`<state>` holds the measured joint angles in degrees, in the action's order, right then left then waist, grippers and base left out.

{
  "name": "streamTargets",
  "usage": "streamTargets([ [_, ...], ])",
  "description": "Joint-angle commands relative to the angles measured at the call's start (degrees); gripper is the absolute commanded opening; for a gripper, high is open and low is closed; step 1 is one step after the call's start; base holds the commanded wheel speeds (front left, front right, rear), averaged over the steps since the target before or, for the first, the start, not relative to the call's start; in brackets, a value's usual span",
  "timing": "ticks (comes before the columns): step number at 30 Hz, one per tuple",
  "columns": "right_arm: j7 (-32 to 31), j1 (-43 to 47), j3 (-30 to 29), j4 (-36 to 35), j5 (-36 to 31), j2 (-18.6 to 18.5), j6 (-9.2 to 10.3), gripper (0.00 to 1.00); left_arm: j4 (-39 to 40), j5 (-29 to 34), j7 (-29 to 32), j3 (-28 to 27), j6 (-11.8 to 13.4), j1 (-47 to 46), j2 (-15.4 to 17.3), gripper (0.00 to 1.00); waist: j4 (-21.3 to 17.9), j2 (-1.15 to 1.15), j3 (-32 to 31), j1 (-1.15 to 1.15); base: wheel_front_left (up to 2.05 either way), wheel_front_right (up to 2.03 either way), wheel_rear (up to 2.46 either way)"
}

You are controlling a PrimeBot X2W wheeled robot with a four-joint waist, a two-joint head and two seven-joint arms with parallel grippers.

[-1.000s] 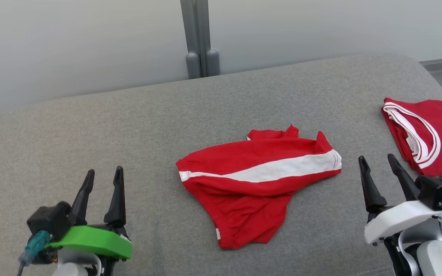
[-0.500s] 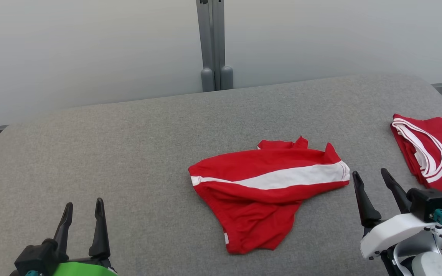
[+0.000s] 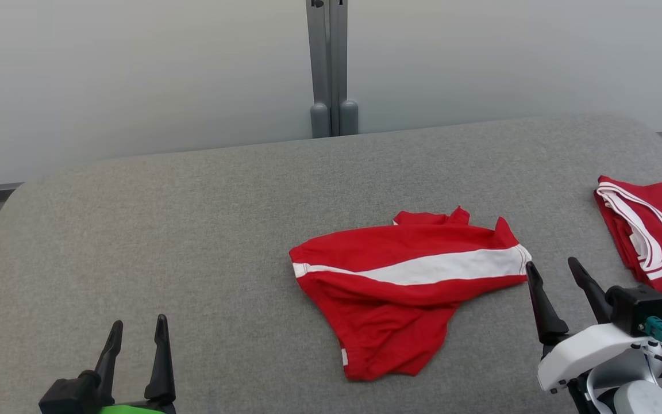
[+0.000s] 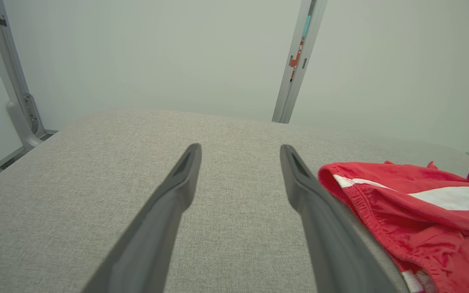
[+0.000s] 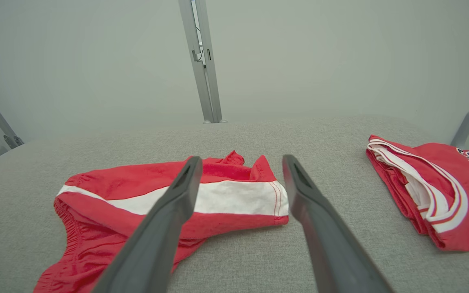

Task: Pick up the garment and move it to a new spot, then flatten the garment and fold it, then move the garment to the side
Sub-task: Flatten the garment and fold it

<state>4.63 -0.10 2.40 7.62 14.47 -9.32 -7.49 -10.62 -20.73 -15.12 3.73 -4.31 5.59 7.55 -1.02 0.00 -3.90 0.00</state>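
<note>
Head view: the garment [image 3: 408, 287] is seen midway across the table [image 3: 193, 218], with a folded jersey [image 3: 647, 230] laid well apart rightward. Wrist views: the left gripper [image 4: 240, 147] and right gripper [image 5: 241, 158] are spread wide, the latter pointed at the garment's striped end.

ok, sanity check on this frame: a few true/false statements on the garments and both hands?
1. The red shorts lie crumpled on the grey surface. True.
2. The right hand is shut on the shorts. False: it is open and empty, near their right end.
3. The left hand is open and holds nothing. True.
4. The folded red jersey lies to the left of the shorts. False: it lies to their right, apart from them.
</note>
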Motion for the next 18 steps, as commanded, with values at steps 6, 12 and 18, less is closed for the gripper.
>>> streamTargets([
  [6, -0.19, 0.00, -0.03, -0.19, -0.14, -0.10, 0.01, 1.00, -0.71, 0.99, 0.00, -0.25, -0.82, -1.10, -0.63, 1.00, -0.12, 0.00, 0.58, 0.00, 0.00, 0.00, 0.00],
  [12, -0.44, -0.27, -0.16, -0.14, 0.15, -0.32, 0.01, 1.00, -1.79, 1.48, 0.00, 0.09, -1.36, -1.75, -0.79, 1.00, 0.17, 0.00, 0.89, 0.00, 0.00, 0.00, 0.00],
  [18, -2.45, -2.96, 1.54, 0.41, 1.29, -2.11, 0.01, 1.00, -3.04, 0.91, 1.23, 2.34, -2.13, -3.07, -0.67, 1.00, -0.07, 0.00, 1.43, 0.00, 0.00, 0.00, 0.00],
])
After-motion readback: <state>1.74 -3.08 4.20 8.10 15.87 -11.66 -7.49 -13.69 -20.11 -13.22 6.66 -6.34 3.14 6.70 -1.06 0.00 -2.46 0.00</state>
